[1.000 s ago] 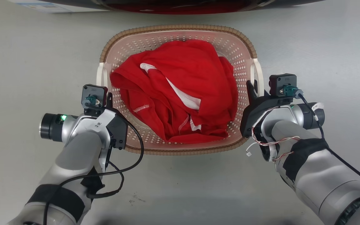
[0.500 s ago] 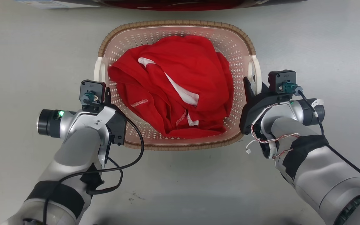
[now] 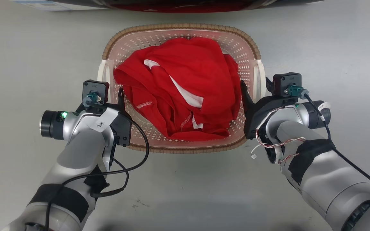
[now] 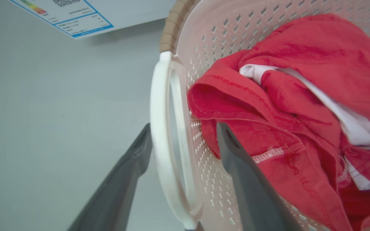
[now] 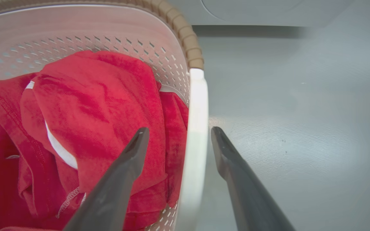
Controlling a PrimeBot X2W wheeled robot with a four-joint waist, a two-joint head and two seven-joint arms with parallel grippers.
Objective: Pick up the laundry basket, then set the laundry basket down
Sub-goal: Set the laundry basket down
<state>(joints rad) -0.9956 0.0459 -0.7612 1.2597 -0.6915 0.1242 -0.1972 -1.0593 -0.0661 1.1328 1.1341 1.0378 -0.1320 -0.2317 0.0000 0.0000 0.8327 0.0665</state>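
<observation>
Laundry basket (image 3: 181,26) on floor (image 3: 27,64), centre, w/ garment (image 3: 178,86) heaped inside. Machine (image 3: 185,4) just behind it. Left gripper (image 4: 183,141) straddles basket's left handle (image 4: 159,128), right gripper (image 5: 179,131) the right handle (image 5: 196,128): 1 finger inside basket, 1 outside, each side

"3" on the left arm's (image 3: 75,150) white tag (image 3: 101,123); sticker (image 4: 63,14) print illegible.

The head camera looked steeply down on the laundry basket (image 3: 185,27), mid-frame. The wrist cameras looked from very near along the left claw (image 4: 183,128) and the right claw (image 5: 179,129) at its opposite sides; all shared the red cloth (image 3: 185,83).
</observation>
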